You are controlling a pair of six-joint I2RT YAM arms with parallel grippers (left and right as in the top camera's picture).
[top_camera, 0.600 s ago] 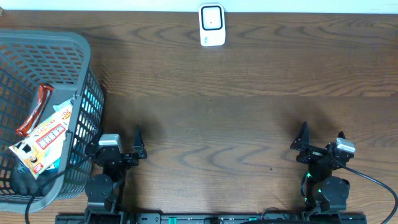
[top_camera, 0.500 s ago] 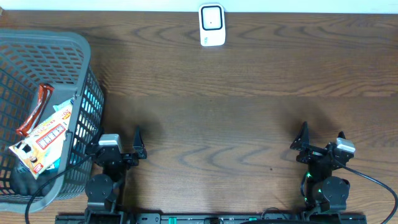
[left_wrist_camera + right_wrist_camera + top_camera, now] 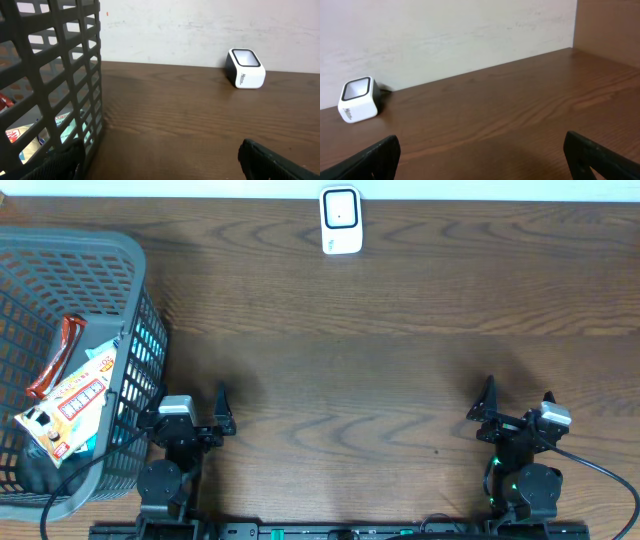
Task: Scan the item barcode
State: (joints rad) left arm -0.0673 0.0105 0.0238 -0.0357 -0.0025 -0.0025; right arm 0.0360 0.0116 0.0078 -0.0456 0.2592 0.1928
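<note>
No change seen, left gripper (image 3: pixel 193 402), right gripper (image 3: pixel 518 400) unmoved

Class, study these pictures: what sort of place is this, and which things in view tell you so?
Probably a mock shop checkout set up on a wooden table: a white barcode scanner stands at the far edge by the wall, and a grey plastic basket at the left holds packaged snacks.

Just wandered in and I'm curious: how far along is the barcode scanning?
Nothing looks done. In hand: nothing; the left gripper and right gripper sit open and empty at the near edge. Remaining: lift a snack packet from the basket and show it to the white scanner.
</note>
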